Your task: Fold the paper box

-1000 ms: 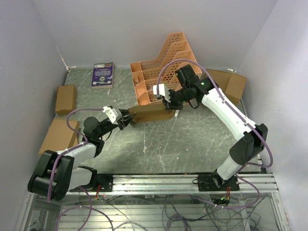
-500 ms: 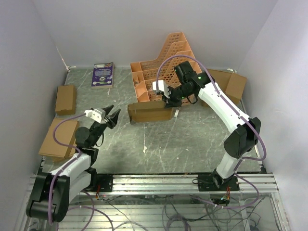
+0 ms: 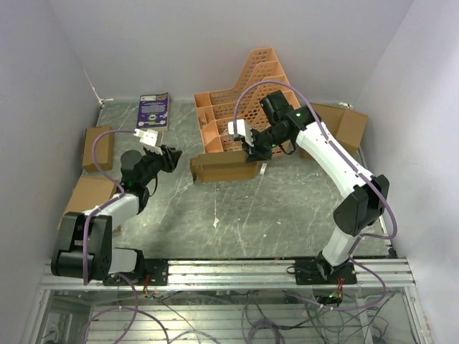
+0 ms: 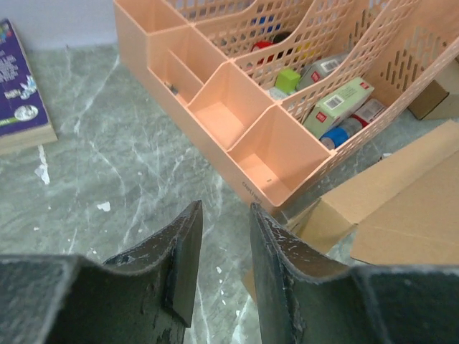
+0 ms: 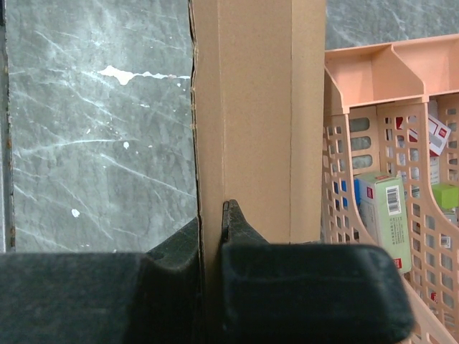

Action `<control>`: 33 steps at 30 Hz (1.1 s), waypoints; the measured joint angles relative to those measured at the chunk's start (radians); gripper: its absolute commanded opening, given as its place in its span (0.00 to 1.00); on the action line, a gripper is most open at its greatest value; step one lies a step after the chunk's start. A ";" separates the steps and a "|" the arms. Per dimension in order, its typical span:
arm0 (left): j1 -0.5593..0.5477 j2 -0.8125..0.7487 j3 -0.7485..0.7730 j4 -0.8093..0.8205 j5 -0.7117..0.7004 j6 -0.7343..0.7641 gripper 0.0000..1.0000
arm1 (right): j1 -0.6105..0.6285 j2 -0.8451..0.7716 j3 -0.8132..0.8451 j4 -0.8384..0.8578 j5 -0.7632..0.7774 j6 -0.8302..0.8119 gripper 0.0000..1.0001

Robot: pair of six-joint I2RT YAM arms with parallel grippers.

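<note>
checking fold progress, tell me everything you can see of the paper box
The paper box is plain brown cardboard, partly folded, long and shallow, held up over the grey table close in front of the orange rack. The right tool is shut on one upright wall at its right end; the left tool is open, apart from it.

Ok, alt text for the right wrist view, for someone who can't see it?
The right gripper is shut on a thin edge of the paper box, whose brown cardboard runs straight up mid-frame. Grey marbled table lies to the left; an orange lattice rack holding small packages stands to the right.
</note>
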 measured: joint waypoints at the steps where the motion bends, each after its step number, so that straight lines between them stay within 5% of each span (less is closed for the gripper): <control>1: 0.002 0.015 0.020 -0.030 0.002 -0.003 0.42 | 0.000 0.000 0.000 0.000 0.000 0.000 0.00; 16: 0.006 0.282 0.271 -0.388 0.154 0.040 0.43 | -0.002 0.030 0.032 -0.027 -0.006 0.000 0.00; 33: -0.032 0.294 0.212 -0.304 0.274 0.019 0.46 | -0.002 0.035 0.032 -0.034 -0.010 0.007 0.00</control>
